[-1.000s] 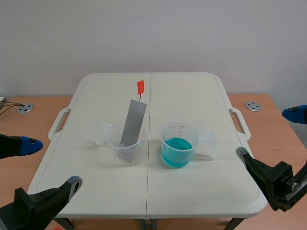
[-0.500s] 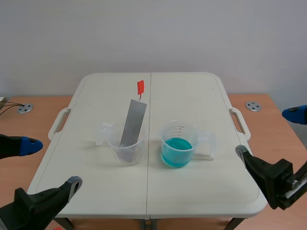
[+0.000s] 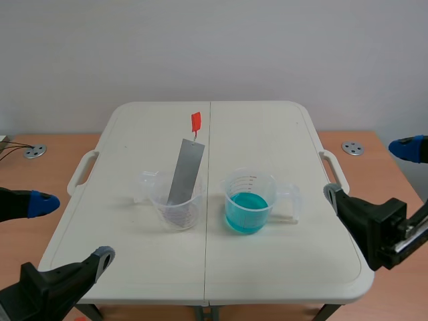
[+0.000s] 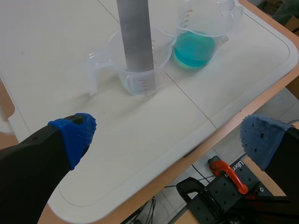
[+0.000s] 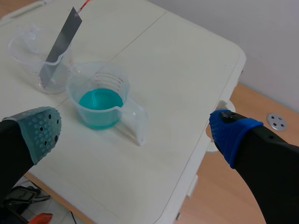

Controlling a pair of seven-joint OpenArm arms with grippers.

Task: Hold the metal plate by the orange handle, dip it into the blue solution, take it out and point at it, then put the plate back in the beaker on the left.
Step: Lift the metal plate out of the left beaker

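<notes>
Hanging high off the near left corner of the white folding table [image 3: 267, 134], the left gripper [image 3: 73, 227] has its fingers spread wide with nothing between them. In its wrist view the left gripper [image 4: 168, 137] has the table's near edge under it and the clear measuring beaker [image 4: 140, 77] ahead of it. The right gripper [image 3: 366, 171] is likewise spread wide and empty, and it sits at the table's right edge by the moulded side handle. Ahead of it stands the beaker of blue solution [image 5: 99, 105], its handle turned toward that gripper.

The metal plate [image 3: 185, 172] stands tilted in the clear measuring beaker [image 3: 187, 212] on the left. Its lower end is down inside the cup, and its upper end leans away from the robot over the rim. The orange handle [image 3: 196, 122] sits at that upper end, well apart from both grippers. The two beakers stand near each other without touching, one on each side of the table's centre seam. The blue solution [image 3: 246, 210] fills roughly the lower half of its cup.
</notes>
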